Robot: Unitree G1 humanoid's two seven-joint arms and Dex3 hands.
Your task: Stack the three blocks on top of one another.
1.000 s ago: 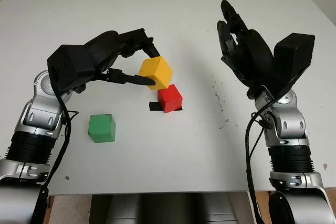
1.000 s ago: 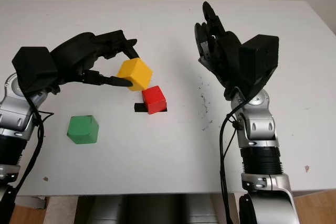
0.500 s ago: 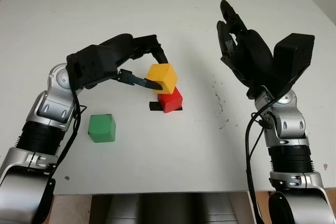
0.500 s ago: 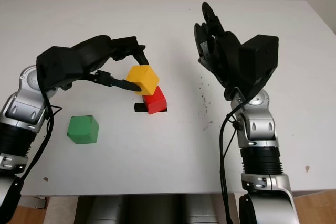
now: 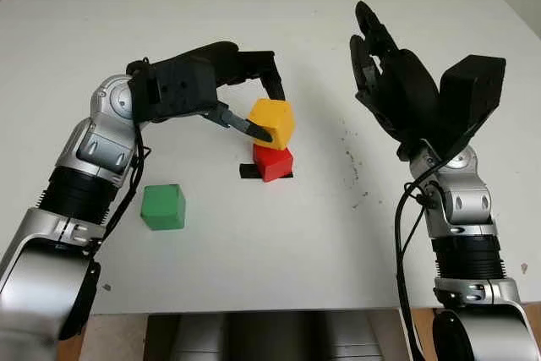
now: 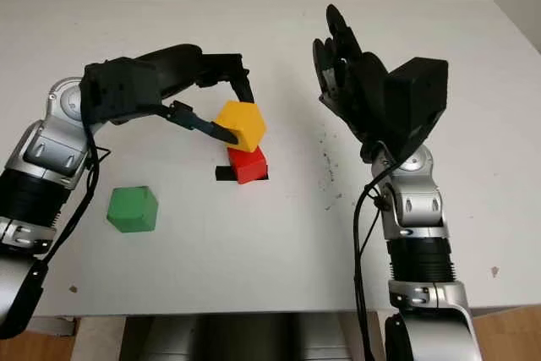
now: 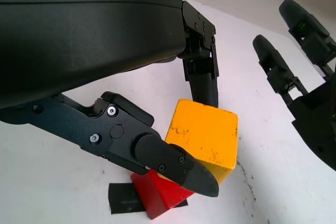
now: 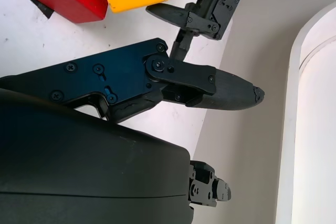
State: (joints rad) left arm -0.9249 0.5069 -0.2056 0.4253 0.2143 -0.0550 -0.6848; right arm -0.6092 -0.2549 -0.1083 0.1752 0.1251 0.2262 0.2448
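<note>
I see my left hand point(image 5: 254, 112) gripping the yellow block point(image 5: 272, 122) over the red block point(image 5: 273, 161) on the white table point(image 5: 279, 234), black tape point(image 5: 248, 172) beneath; green block point(image 5: 163, 206) at eight o'clock; right hand point(image 5: 385, 73) open, raised at three o'clock.

Left hand point(image 5: 254, 112) carried yellow block point(image 5: 272, 122) above red block point(image 5: 273, 161).

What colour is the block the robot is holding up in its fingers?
Yellow. The left hand holds the yellow block just above the red block; the left wrist view shows it best.
</note>
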